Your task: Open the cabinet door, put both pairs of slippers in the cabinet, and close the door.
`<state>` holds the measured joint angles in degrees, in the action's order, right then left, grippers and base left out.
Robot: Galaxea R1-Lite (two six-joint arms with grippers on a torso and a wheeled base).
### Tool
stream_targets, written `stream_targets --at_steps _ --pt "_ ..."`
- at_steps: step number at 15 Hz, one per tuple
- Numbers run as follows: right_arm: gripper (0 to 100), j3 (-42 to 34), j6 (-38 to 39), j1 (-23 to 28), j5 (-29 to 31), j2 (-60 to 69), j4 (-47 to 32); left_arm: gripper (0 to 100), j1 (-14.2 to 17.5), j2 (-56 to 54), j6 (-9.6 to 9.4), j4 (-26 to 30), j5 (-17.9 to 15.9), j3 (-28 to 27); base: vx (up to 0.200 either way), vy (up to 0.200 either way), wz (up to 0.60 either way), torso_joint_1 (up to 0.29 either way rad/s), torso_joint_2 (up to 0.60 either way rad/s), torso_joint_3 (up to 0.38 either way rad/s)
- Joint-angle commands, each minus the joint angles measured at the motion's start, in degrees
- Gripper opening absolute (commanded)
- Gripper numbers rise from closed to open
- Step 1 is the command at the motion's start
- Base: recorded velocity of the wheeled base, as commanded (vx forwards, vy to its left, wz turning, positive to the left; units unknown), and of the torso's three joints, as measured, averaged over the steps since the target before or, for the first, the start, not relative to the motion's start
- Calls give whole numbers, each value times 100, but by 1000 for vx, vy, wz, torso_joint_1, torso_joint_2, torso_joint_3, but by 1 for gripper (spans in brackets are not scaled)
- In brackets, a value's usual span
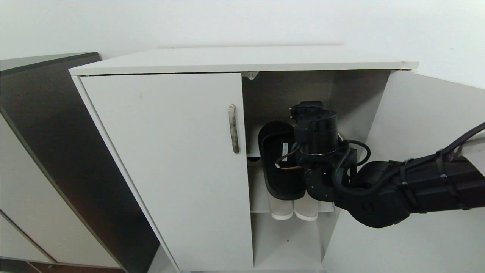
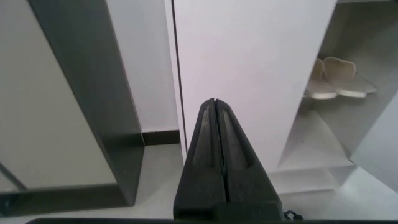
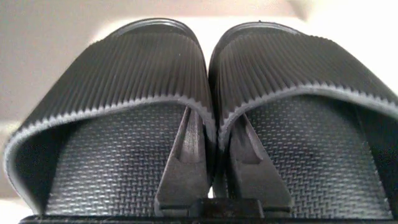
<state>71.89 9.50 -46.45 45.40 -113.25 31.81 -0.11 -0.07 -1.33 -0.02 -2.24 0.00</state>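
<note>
The white cabinet [image 1: 235,58] has its left door [image 1: 163,159] closed and its right door [image 1: 416,125] swung open. My right gripper [image 3: 214,149] is shut on the pair of black slippers [image 3: 205,81], pinching their two touching inner walls. In the head view the black slippers [image 1: 280,170] hang inside the open compartment at middle-shelf height, with the right arm's wrist right beside them. A pair of white slippers [image 1: 293,206] lies on the shelf just below; the white slippers [image 2: 339,78] also appear past the closed door. My left gripper [image 2: 214,102] is shut and empty, low in front of the closed door.
A metal handle [image 1: 233,129] runs down the closed door's inner edge. A dark panel with a grey side [image 1: 57,132] stands close on the cabinet's left. The bottom compartment [image 1: 288,242] holds nothing. Pale floor [image 2: 155,180] lies before the cabinet.
</note>
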Motion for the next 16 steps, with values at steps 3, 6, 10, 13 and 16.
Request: stream_targets --at_steps 3,6,10,13,16 --pt "0 194 -27 66 -295 -162 19 0 2 7 10 2 5 0 0 0 0 0 0 0" --pt "0 774 -80 338 -330 -575 -87 0 2 7 27 -6 5 0 0 0 0 0 0 0" --pt "0 1504 -211 496 -462 -953 -377 0 2 7 36 -6 13 0 0 0 0 0 0 0" --pt "0 2312 -185 566 -470 -1208 -1054 0 2 7 36 -6 13 0 0 0 0 0 0 0" --pt "0 2927 -185 698 -470 -1419 -1423 0 2 7 45 -6 119 0 0 0 0 0 0 0"
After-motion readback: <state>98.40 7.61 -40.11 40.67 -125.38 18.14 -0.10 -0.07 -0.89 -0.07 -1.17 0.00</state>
